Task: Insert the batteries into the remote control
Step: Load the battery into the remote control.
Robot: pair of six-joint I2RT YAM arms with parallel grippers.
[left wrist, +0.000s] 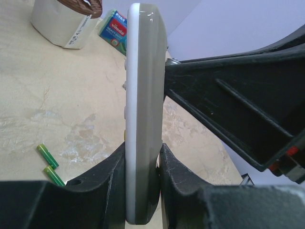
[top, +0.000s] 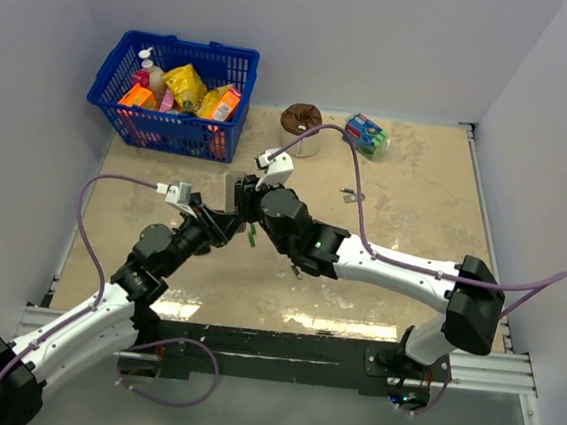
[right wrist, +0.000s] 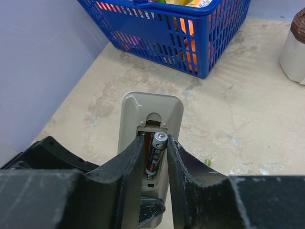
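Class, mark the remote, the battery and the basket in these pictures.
remote (left wrist: 147, 105): left wrist view, on its grey back shell.
battery (right wrist: 156, 155): right wrist view, on its dark body.
basket (right wrist: 206, 59): right wrist view, on its near corner.

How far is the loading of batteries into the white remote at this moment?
Done: the left jaws clamp the remote control, its compartment open with no cover on it. In hand: one battery sits in the compartment between the right jaws; whether they grip it is unclear. Left: the neighbouring slot is hidden by a jaw, so perhaps another battery, then probably closing the compartment.
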